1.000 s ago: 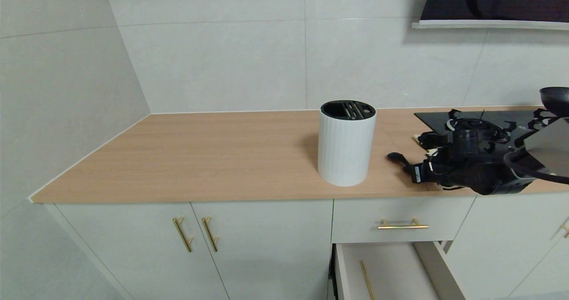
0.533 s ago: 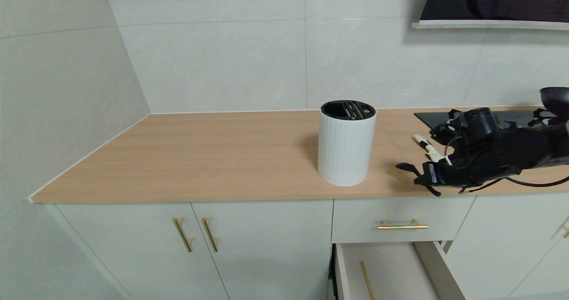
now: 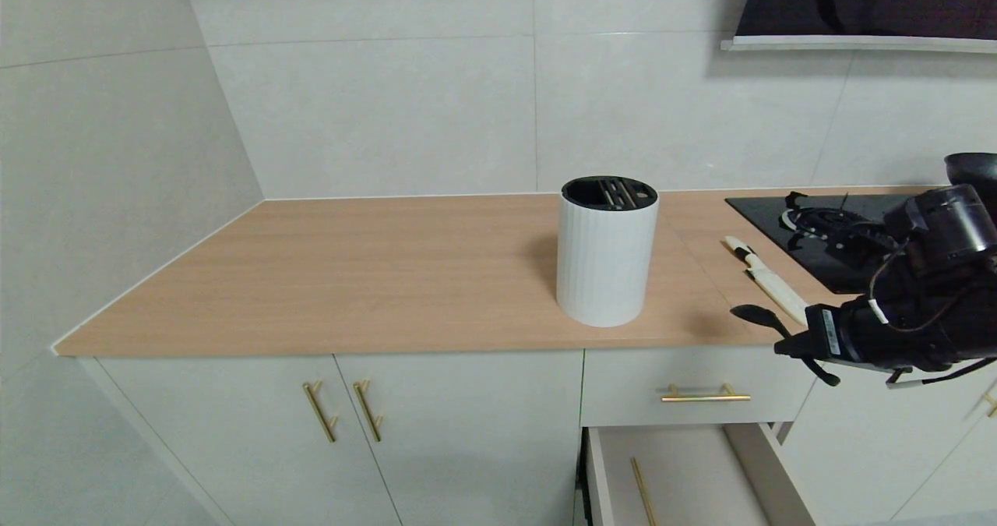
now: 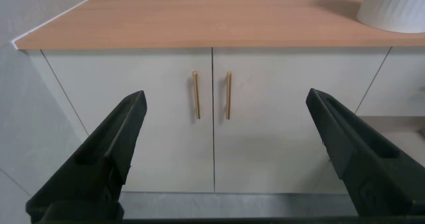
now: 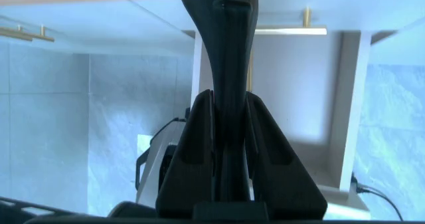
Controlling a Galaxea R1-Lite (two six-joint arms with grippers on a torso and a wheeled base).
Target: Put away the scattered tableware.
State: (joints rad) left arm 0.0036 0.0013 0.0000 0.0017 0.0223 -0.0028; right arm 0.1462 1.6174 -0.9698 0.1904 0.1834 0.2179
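Here, the knife (image 3: pixel 767 278) lies on the counter (image 3: pixel 389 277), between the white holder (image 3: pixel 606 253) and the stove (image 3: pixel 818 238). The right gripper (image 3: pixel 785 346), just off the counter's front edge, pinches a black utensil (image 3: pixel 751 313). The left gripper (image 4: pixel 226 104) is spread wide, facing the cabinet doors (image 4: pixel 133 124).

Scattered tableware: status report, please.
Left pincer open, facing cabinet doors. Right pincer shut on black utensil. Knife lies on counter beside hob. White holder unobstructed.
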